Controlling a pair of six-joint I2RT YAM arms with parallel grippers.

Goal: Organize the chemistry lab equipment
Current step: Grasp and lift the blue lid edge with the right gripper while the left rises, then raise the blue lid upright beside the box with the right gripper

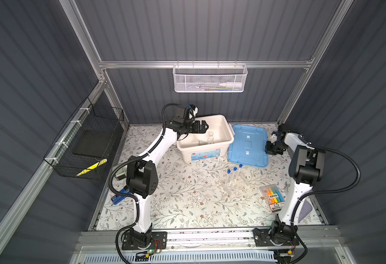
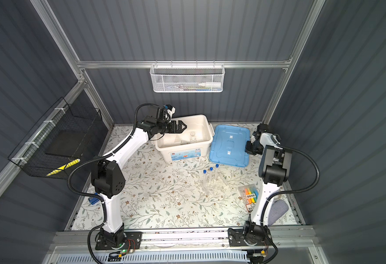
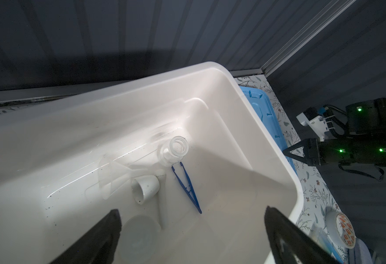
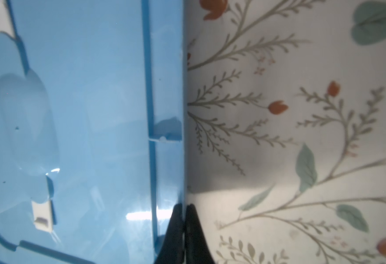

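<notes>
My left gripper (image 1: 204, 126) (image 3: 192, 209) hovers open and empty over the white bin (image 1: 224, 128). Inside the bin lie a small glass flask (image 3: 173, 152), blue tweezers (image 3: 187, 189), a small white cup (image 3: 145, 188), a white pestle (image 3: 161, 205), a clear round dish (image 3: 139, 233) and a clear funnel (image 3: 114, 176). My right gripper (image 1: 270, 147) (image 4: 183, 206) is shut on the right rim of the blue lid (image 1: 249, 146) (image 4: 84, 114), which lies flat beside the bin. Three blue-capped test tubes (image 1: 235, 170) stand in a clear rack (image 1: 231, 182) at mid-table.
A pack of highlighters (image 1: 274, 197) lies by the right arm's base. A blue stapler (image 1: 119, 197) sits partly behind the left arm. A black wire basket (image 1: 89, 146) hangs on the left wall, a white mesh basket (image 1: 210, 78) on the back rail. A grey cloth (image 2: 278, 211) lies at far right.
</notes>
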